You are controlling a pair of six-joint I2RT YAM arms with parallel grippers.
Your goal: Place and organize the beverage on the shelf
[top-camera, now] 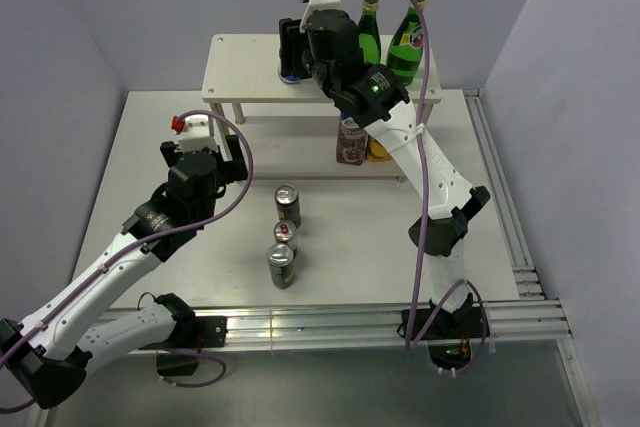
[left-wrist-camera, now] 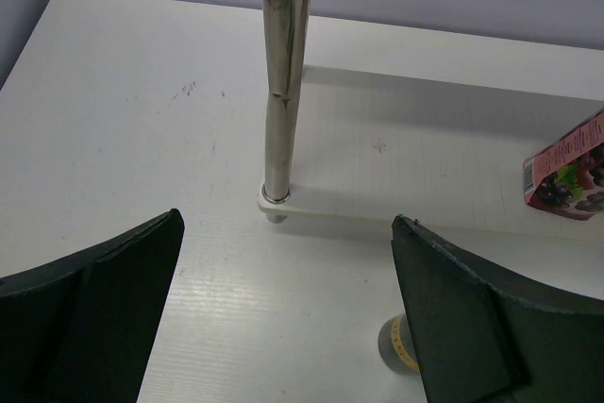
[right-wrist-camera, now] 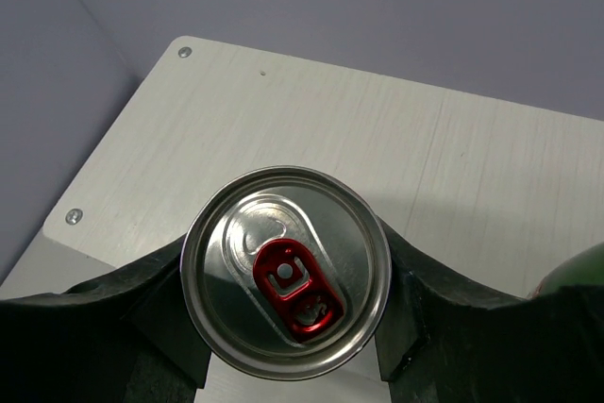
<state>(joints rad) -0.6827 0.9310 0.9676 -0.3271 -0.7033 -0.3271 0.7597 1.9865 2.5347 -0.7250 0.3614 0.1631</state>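
Placing step: right hand (top-camera: 291, 55) pinches red-tabbed can (right-wrist-camera: 286, 271) on shelf (top-camera: 245, 65) top, far edge of table (top-camera: 140, 157); next, release upright; left hand (left-wrist-camera: 284, 261) spread.

No text can be read. Print on the pink-red fruit-pictured carton (left-wrist-camera: 566, 172) and on the yellow label of a green glass bottle (top-camera: 405, 47) is blurred. Nothing legible is seen on the silver metal can with a red pull-tab (right-wrist-camera: 286, 271).

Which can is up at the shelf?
The can in the right end effector, at the shelf's top board; the other three stand in a row on the table.
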